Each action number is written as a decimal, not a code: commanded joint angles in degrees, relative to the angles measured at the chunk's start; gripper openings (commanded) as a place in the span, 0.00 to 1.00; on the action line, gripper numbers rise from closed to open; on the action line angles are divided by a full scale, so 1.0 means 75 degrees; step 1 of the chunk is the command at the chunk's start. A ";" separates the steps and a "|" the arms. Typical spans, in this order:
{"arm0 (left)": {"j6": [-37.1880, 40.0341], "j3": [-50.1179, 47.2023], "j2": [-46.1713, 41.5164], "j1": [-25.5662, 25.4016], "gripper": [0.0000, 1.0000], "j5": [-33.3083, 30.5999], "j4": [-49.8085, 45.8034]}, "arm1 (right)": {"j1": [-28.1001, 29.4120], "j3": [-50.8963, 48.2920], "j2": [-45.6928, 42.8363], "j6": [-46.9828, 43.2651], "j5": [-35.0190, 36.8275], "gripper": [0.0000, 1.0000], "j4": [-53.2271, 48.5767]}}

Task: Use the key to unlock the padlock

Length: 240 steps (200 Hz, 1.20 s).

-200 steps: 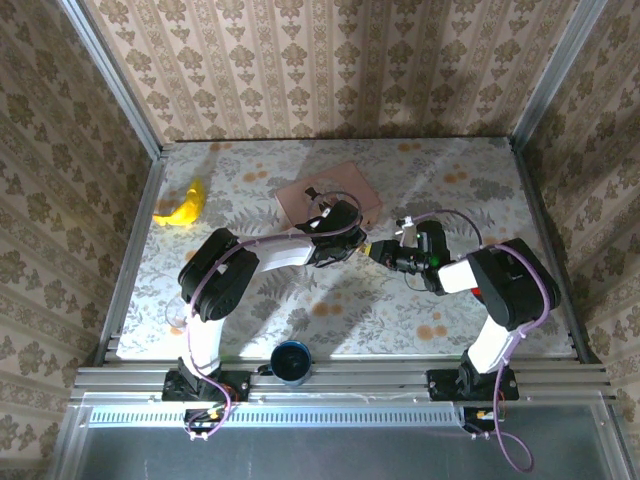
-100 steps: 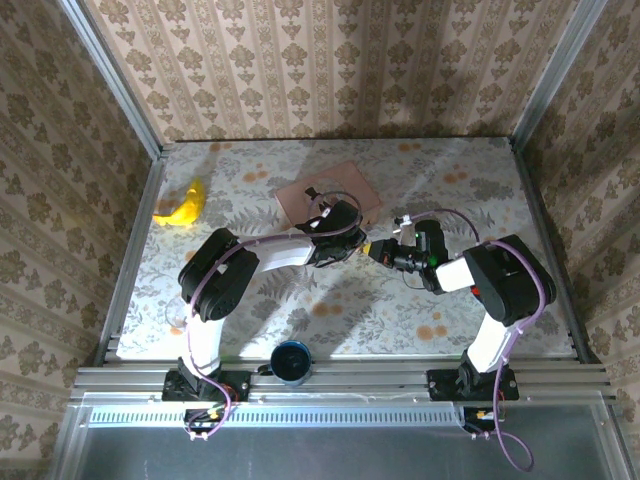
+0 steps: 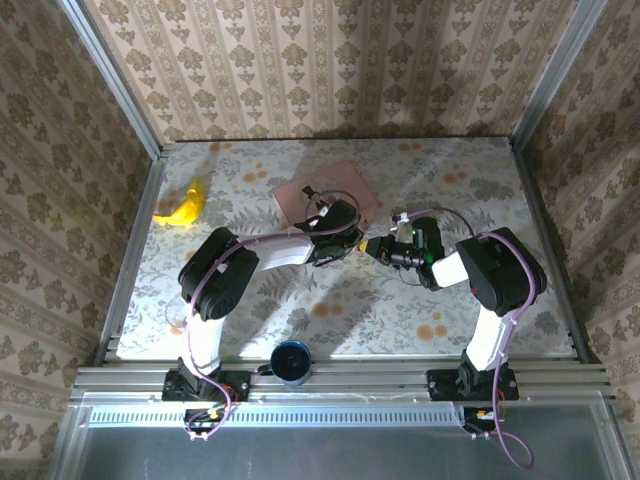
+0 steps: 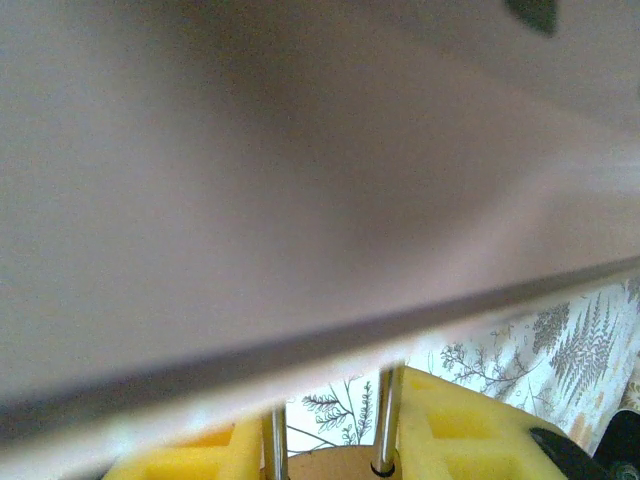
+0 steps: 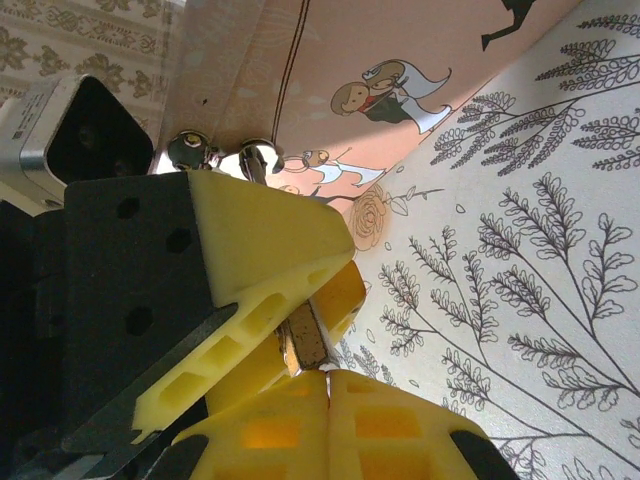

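**Inspector:** Location of the padlock?

**Assistant:** Mid-table. The padlock (image 5: pixel 305 342) is clamped between the yellow pads (image 5: pixel 262 245) of the left gripper (image 3: pixel 352 243), whose jaws stand narrowly apart, closed on the brass body.

**Inspector:** Orientation?

**Assistant:** The long axis runs from body to shackle. The shackle legs (image 4: pixel 385 420) point away from the left wrist toward the pink picture box (image 3: pixel 330 192) and reach its near edge. The body end faces the right gripper (image 5: pixel 328 388).

**Inspector:** State of that one?

**Assistant:** Pads pressed flat together, tips just beside the lock body. Whether anything lies between them, I cannot tell.

**Inspector:** Clearances?

**Assistant:** Tight at the back: the box lies just beyond both grippers. Open patterned table (image 3: pixel 450 190) extends to the right and toward the near rail. A banana (image 3: pixel 183 207) lies well apart by the left edge. A dark blue cup (image 3: pixel 292 362) stands at the near edge, between the arm bases.
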 commanded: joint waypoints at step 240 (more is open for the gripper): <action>-0.0360 -0.0303 -0.0086 -0.0556 0.00 0.1362 -0.0390 | 0.0017 -0.0620 -0.3067 -0.1750 0.1347 0.53 -0.3328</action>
